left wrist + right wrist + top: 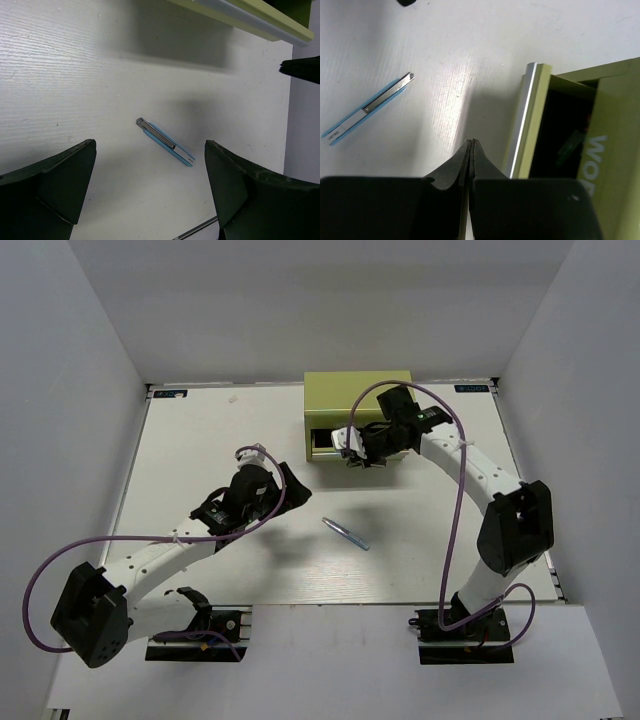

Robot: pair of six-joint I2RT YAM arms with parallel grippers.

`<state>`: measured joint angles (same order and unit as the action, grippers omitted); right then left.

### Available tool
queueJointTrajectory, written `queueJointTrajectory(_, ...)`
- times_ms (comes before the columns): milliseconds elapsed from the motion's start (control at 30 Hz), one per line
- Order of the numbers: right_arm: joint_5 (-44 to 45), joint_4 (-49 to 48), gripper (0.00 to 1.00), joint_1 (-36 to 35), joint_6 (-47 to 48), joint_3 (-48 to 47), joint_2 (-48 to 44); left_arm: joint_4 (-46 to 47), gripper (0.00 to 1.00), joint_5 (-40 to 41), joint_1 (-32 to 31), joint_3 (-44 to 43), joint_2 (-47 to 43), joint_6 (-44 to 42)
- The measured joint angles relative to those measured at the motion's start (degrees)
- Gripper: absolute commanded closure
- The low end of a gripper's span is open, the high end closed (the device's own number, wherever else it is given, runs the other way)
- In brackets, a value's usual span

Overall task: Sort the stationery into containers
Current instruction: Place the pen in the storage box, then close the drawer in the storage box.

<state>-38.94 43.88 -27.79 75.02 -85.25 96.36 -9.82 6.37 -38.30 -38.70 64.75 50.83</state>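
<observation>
The blue utility knife lies on the bench (200,440). The left tool (150,145) hangs wide open over it, ready to grab. The right tool (471,144) is closed and empty by the open drawer (524,125); maybe a green pen (570,147) lies inside.

1. Chest (620,125), yellow-green, right wrist view: the pale letters "WO" can be read on its front face, just beside the open drawer (525,120). The letters run sideways in this view, and the rest of the word is out of sight.
2. Pale blue-silver utility knife, right wrist view: a short line of dark print sits on the white band near one end, too small to read.
3. Same knife, left wrist view (165,141): a faint mark near the tip, illegible.
4. Table (220,440), top view: two small blue stickers sit at the far corners (170,393) (473,389). Their print is too small to read.
</observation>
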Motion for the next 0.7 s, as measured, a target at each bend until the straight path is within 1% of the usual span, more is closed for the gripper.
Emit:
queueJointTrajectory(200, 2.4, -0.8, 1.0, -0.1, -1.6, 2.3, 1.2, 0.2, 0.01, 0.0, 0.0, 0.0, 0.1, -0.1)
queueJointTrajectory(433, 8.0, -8.9, 1.0, -0.1, -8.1, 5.5, 2.5, 0.9, 0.01, -0.6, 0.0, 0.0, 0.1, -0.4)
queueJointTrajectory(700, 11.3, -13.3, 1.0, -0.1, -11.3, 5.6, 3.1, 1.3, 0.01, -0.9, 0.0, 0.0, 0.5, -0.6)
